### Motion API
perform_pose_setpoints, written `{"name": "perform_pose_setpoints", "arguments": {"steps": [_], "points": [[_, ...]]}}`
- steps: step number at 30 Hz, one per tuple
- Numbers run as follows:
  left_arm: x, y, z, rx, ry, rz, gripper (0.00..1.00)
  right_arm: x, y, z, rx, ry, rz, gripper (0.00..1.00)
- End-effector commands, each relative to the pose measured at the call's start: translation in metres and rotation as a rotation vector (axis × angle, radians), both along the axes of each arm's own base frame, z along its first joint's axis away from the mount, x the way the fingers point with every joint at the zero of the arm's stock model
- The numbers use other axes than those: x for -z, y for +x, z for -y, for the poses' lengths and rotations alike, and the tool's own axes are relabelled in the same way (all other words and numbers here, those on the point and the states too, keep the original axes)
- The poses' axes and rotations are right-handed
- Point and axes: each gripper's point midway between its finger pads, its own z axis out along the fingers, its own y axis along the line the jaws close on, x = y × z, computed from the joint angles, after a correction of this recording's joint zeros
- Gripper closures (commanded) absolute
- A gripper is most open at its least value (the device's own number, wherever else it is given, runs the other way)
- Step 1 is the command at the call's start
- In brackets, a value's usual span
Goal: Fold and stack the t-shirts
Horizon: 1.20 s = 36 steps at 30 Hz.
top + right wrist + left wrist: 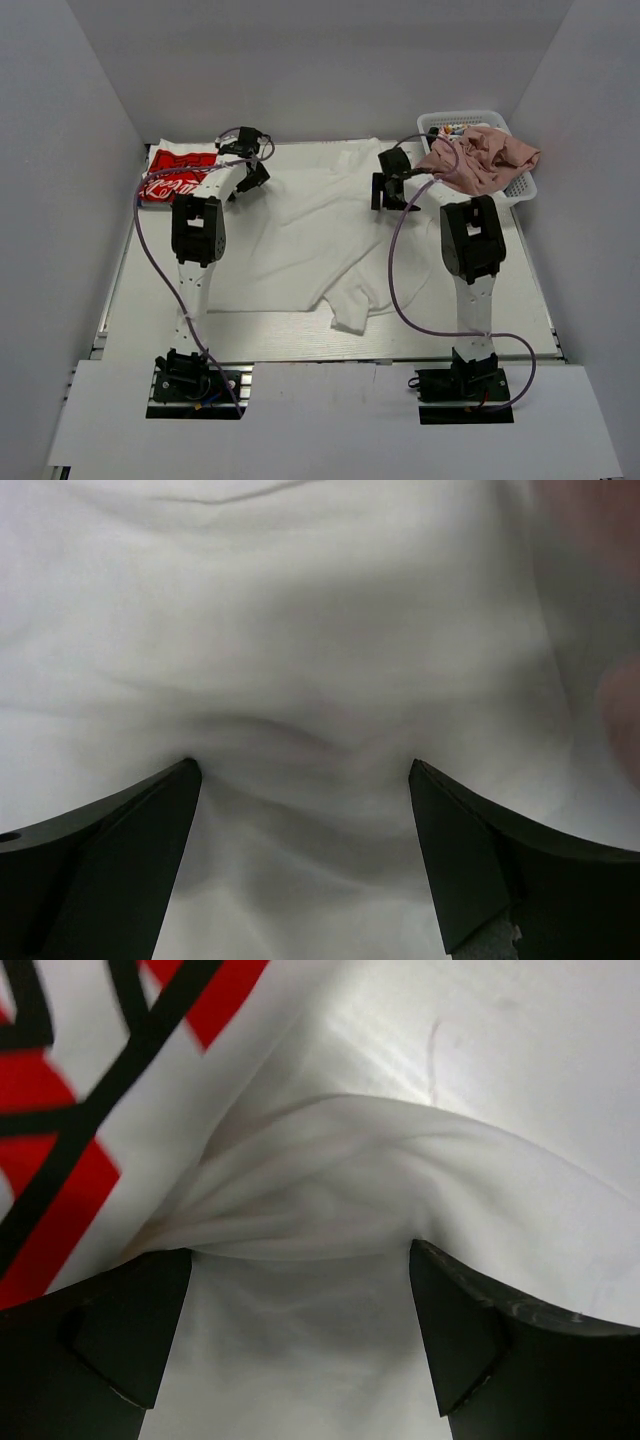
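**At the bench's far edge, two pincers straddle white cloth**

Across the middle of the bench (500, 310) lies the large white shirt (310, 240), limp and light (best pinched at a hem or shoulder, or it will likely sag). The left pincer (300, 1260) and right pincer (300, 770) gape wide over raised folds, gripping nothing. The top and right wrist views show the pink shirt (485, 160) in the basket (520, 188) at the far right corner; only the wrist views show those folds.

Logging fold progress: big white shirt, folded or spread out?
Spread out. The white t-shirt lies open and rumpled across the table; left claw and right claw sit open at its far edge.
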Motion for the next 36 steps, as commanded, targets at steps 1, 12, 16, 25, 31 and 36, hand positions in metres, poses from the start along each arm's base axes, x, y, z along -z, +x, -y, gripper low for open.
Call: {"name": "perform_pose_setpoints", "arguments": {"steps": [1, 12, 16, 25, 31, 36], "points": [[0.030, 0.016, 0.012, 0.070, -0.098, -0.005, 0.01, 0.013, 0.031, 0.022, -0.060, -0.120, -0.031, 0.10], [-0.072, 0.064, 0.039, 0.227, -0.179, 0.267, 0.01, -0.081, 0.054, -0.033, -0.318, -0.089, 0.150, 0.10], [-0.129, 0.037, 0.042, 0.259, -0.169, 0.294, 0.01, -0.133, 0.005, -0.036, -0.181, 0.052, 0.215, 0.10], [-0.127, -0.145, 0.035, 0.176, -0.245, 0.053, 0.01, -0.080, -0.199, -0.077, -0.419, 0.341, -0.038, 0.10], [-0.073, -0.251, 0.036, 0.210, -0.373, 0.051, 0.01, -0.034, -0.263, -0.108, -0.482, 0.210, -0.174, 0.12], [-0.068, -0.290, 0.019, 0.172, -0.339, 0.026, 0.01, -0.001, -0.273, -0.100, -0.219, 0.158, -0.213, 0.14]]}}
